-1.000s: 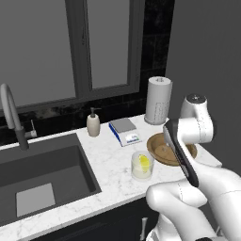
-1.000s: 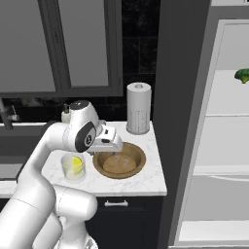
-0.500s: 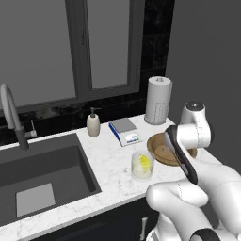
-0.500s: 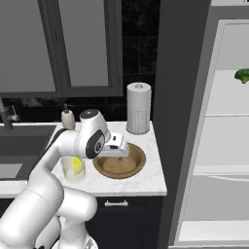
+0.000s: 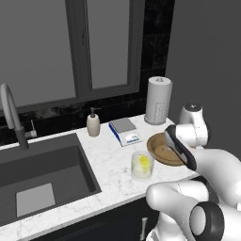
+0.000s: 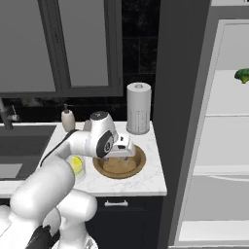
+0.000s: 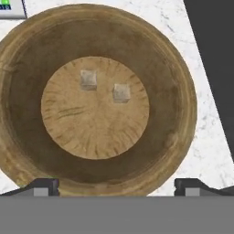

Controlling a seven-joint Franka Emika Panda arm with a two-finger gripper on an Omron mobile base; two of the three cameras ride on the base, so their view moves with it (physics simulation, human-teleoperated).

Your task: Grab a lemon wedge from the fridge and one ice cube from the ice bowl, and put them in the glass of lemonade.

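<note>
1. While the tool (image 7: pixel 116 185) hung over the ice bowl (image 7: pixel 180 68), two ice cubes (image 7: pixel 121 93) lay close together on its floor; a careless descent could nudge both or pinch none.
2. Jaws stood fully spread, holding nothing, touching nothing.
3. On the table beside the bowl, the glass of lemonade (image 5: pixel 141 165) already held the lemon wedge (image 5: pixel 144 162).

The arm has moved lower, bringing the wide-open jaws closer to the ice bowl (image 7: pixel 98 98).

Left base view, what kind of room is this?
A home kitchen, most likely: a dark recessed sink with a curved grey faucet, a white marble counter, and a roll of paper towels.
</note>
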